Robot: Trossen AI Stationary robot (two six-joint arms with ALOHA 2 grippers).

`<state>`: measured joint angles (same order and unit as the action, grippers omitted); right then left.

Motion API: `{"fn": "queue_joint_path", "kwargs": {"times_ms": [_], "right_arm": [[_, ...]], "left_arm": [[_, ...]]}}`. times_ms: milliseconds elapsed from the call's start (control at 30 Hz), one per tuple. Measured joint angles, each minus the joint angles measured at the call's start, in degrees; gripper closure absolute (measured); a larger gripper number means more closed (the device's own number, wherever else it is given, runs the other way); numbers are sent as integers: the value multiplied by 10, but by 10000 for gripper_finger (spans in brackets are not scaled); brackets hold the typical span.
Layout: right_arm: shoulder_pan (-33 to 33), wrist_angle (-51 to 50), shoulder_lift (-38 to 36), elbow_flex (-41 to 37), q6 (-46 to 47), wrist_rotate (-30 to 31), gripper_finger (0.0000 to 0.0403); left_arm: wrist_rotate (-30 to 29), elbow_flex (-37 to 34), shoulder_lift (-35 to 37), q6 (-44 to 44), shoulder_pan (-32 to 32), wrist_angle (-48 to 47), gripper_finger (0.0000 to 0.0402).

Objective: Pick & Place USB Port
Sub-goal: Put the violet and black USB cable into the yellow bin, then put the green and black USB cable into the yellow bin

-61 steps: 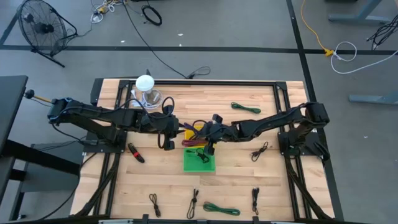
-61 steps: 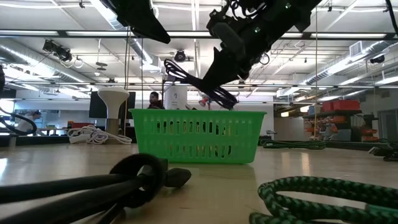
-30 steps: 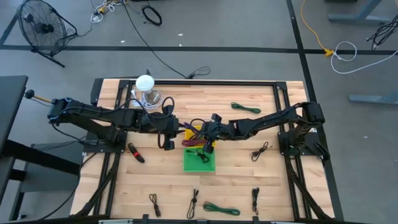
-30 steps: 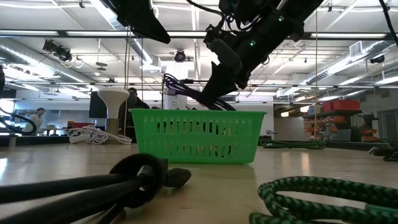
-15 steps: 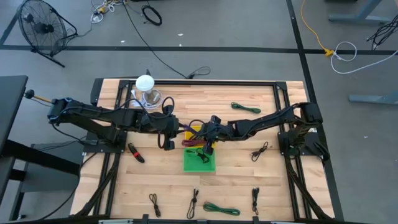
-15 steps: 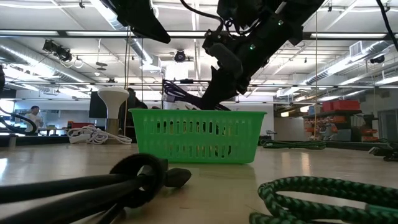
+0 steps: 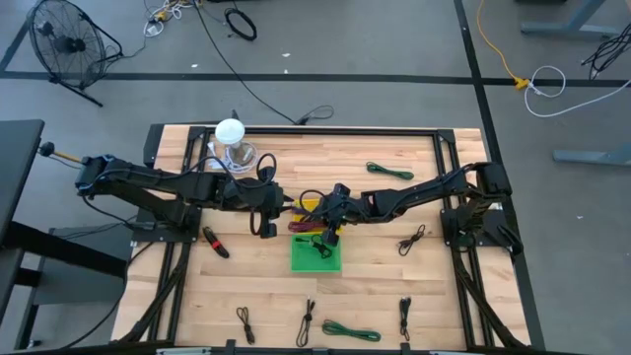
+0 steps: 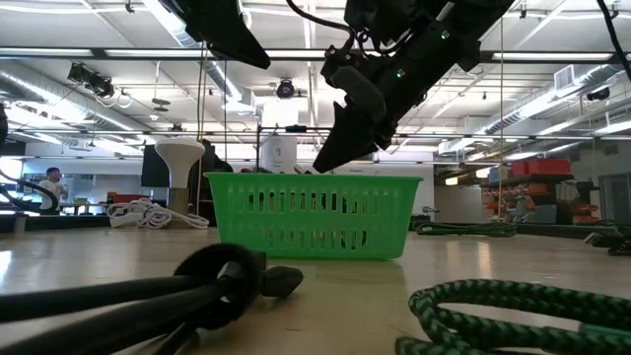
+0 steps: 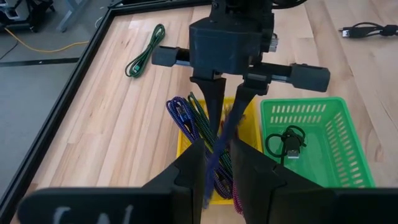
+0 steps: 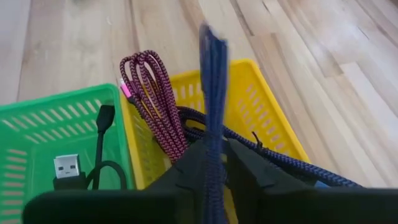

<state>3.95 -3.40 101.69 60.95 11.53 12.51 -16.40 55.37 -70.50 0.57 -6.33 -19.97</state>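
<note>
My right gripper (image 10: 214, 149) hovers over a yellow basket (image 10: 273, 106), opening to let go of a blue braided cable (image 10: 212, 93). A magenta cable (image 10: 152, 99) lies in the same basket. Beside it stands a green basket (image 10: 37, 124) holding a black USB cable (image 10: 99, 143). In the high view my right gripper (image 7: 327, 219) is above the yellow basket (image 7: 308, 205), just beyond the green basket (image 7: 315, 258). My left gripper (image 7: 266, 225) waits to the left of the baskets, open by a narrow gap (image 9: 217, 155). The low view shows only the green basket (image 8: 311, 212); the yellow one is hidden behind it. My right gripper's two fingers are parting around a strand of the blue cable (image 10: 213, 127), coming from above and pointing down (image 9: 227, 118). The cable's other loops (image 9: 180, 118) lie in the yellow basket beside the magenta cable.
Loose cables lie about the table: a green one (image 7: 389, 171) at the far right, a black one (image 7: 412, 240) right of the baskets, several along the near edge (image 7: 308, 320). A red-and-black piece (image 7: 215, 242) and a white-topped stand (image 7: 230, 138) are on the left.
My right gripper has gone down and slightly toward the table's left, over the yellow basket, and is now opening to let go of the blue cable. The cable's hanging loops, earlier showing above the green basket's rim in the low view, have sunk out of sight behind it.
</note>
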Motion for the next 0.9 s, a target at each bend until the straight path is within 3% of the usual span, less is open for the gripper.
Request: {"fn": "queue_joint_path", "kwargs": {"times_ms": [233,400,533,900], "right_arm": [[0,0,0,0,-3,3,302],[-3,-6,-4,0,-30,66,299],[-13,-22,-30,0,-64,76,303],[-80,-210,-157,0,-40,153,309]], "left_arm": [[0,0,0,0,0,0,319],[0,0,0,0,0,0,319],[0,0,0,0,0,0,319],[1,0,0,0,0,0,319]]}}
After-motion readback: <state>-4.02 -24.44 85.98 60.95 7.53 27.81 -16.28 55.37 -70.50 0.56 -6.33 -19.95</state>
